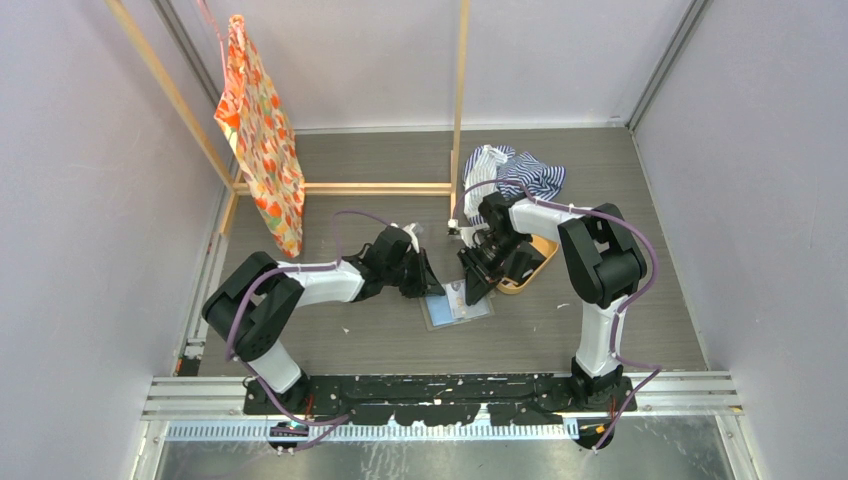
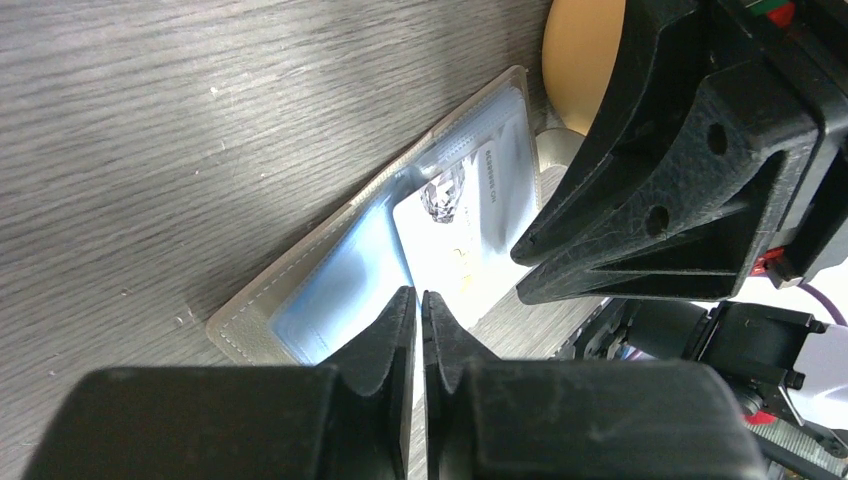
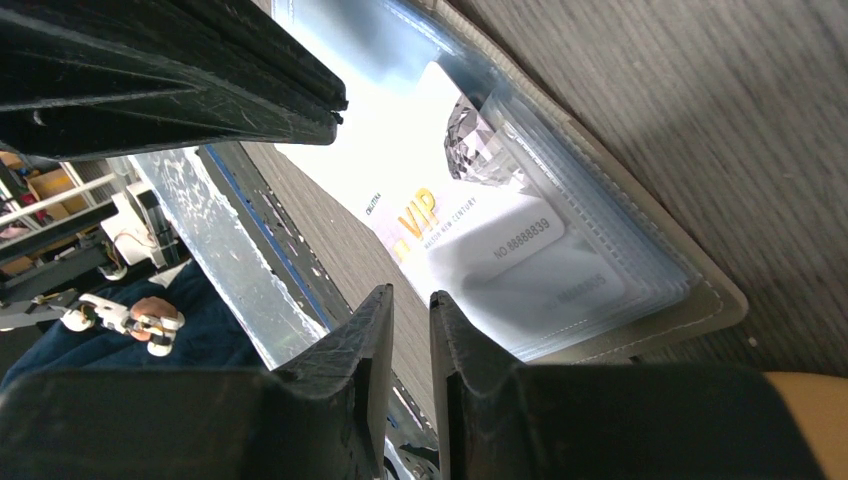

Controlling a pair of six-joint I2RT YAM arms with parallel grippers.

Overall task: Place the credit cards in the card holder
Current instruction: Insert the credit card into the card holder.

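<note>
- Left tool (image 2: pixel 418 295) is sitting with its two halves pressed almost together, only a hairline slit between them. Its tips are meeting the near edge of a pale credit card (image 2: pixel 450 240); I cannot tell whether that edge is pinched.
- Right tool (image 3: pixel 410 295) is standing narrowly apart, its tips close to the same card's edge from the opposite side, with nothing visibly clamped.
- That card is lying part-way inside a clear sleeve (image 3: pixel 600 250) of the card holder (image 2: pixel 250 312).
- This holder is lying open and flat on the tabletop (image 2: pixel 180 120), just beside the orange tray (image 2: pixel 580 60).
- Judgement: the step in hand is seating this card fully.
- Doing it well likely means pushing low, along the card's own plane, while the other tool is pinning the holder against sliding.
- Risk: the card bowing upward, or the sleeve mouth folding under it.
</note>
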